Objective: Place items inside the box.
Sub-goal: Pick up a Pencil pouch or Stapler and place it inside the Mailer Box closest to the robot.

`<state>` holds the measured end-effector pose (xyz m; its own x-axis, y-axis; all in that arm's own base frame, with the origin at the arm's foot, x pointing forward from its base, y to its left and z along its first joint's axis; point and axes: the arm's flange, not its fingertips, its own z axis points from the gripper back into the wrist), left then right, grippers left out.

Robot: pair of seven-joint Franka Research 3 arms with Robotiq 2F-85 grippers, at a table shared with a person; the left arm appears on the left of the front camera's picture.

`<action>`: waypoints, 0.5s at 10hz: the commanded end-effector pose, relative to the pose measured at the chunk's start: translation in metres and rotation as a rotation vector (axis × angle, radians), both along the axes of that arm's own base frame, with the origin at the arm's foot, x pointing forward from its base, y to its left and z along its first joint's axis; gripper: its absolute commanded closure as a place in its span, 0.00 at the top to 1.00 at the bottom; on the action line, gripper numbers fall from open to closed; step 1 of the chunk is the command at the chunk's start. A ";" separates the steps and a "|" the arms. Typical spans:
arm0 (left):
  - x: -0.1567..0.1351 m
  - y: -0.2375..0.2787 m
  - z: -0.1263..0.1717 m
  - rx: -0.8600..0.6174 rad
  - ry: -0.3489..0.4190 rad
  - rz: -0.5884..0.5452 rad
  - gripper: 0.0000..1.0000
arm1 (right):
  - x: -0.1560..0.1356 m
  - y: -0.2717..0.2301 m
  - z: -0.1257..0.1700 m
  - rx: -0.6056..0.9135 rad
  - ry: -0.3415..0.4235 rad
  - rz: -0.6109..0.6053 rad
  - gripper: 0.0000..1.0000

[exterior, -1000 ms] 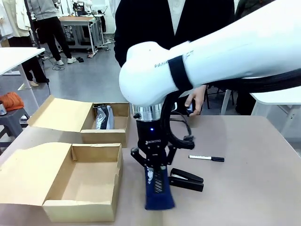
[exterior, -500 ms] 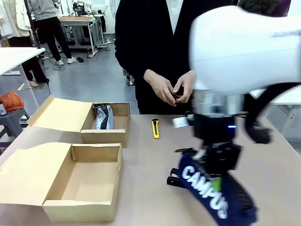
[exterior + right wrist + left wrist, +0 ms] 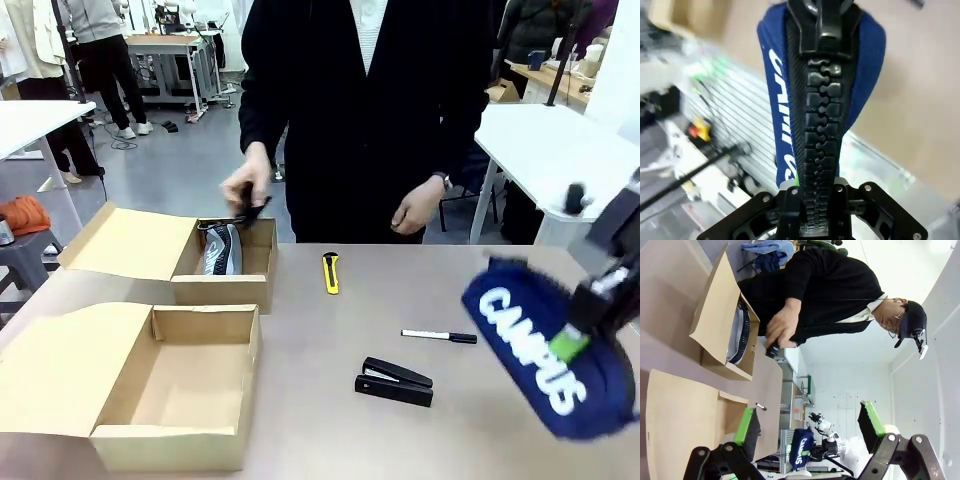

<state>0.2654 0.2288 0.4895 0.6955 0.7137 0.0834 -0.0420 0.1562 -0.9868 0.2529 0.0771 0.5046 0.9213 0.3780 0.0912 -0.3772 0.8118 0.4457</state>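
My right gripper (image 3: 577, 338) is shut on a navy blue zip pouch (image 3: 545, 348) printed "CAMPUS", held tilted in the air over the table's right side. In the right wrist view the pouch's black zip (image 3: 822, 100) runs up from the shut right gripper (image 3: 815, 197). On the table lie a yellow utility knife (image 3: 331, 272), a black-and-white marker pen (image 3: 438, 336) and a black stapler (image 3: 394, 381). An open cardboard box (image 3: 250, 350) stands bare at the near left. My left gripper (image 3: 807, 412) is open with nothing between its fingers.
A second open box (image 3: 220, 292) farther back holds a grey pouch (image 3: 222, 250). The person's hand (image 3: 245, 190) holds a small black thing just above it. The person stands at the table's far edge. A white table (image 3: 550, 150) is at the right.
My right arm lifted the navy pouch off the table's middle and swung it to the right. The person's hand moved from the chest to over the far box.
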 end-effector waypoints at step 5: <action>0.000 -0.001 0.001 -0.004 -0.029 -0.002 1.00 | 0.015 -0.002 0.006 0.075 0.003 -0.086 0.07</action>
<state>0.2654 0.2289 0.4893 0.6955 0.7137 0.0831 -0.0423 0.1562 -0.9868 0.2620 0.0753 0.5057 0.9441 0.3094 0.1143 -0.3243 0.8075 0.4928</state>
